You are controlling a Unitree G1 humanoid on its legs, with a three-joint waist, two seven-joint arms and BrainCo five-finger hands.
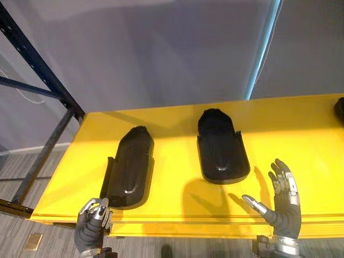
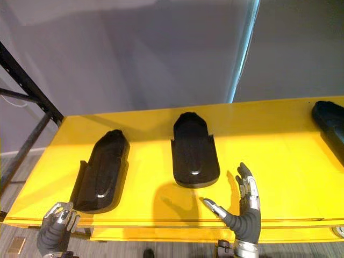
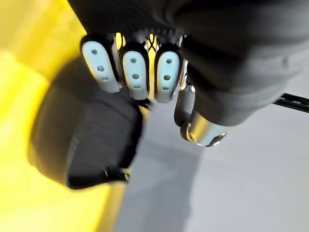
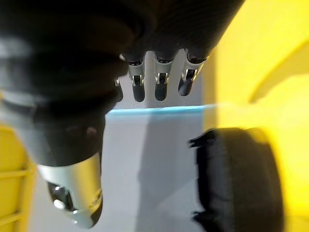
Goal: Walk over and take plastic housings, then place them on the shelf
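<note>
Left eye: left housing [image 1: 129, 167] on yellow shelf [image 1: 306, 134], just behind left hand [image 1: 92, 219] at shelf front edge, fingers curled, empty; middle housing [image 1: 220, 148] near right hand [image 1: 283, 201], fingers spread, not touching. Right eye: third housing [image 2: 330, 126] at shelf's right end. Left wrist: curled fingers [image 3: 135, 72] short of left housing. Right wrist: fingers straight; middle housing beyond.

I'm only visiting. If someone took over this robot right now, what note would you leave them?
Left robot hand: curled, holding nothing, at the front edge of the yellow board, by the left housing.
Right robot hand: open, empty, near the middle housing.
A third housing lies far right.
All three lie on the board; whether placed or awaiting pickup, I cannot tell.
</note>
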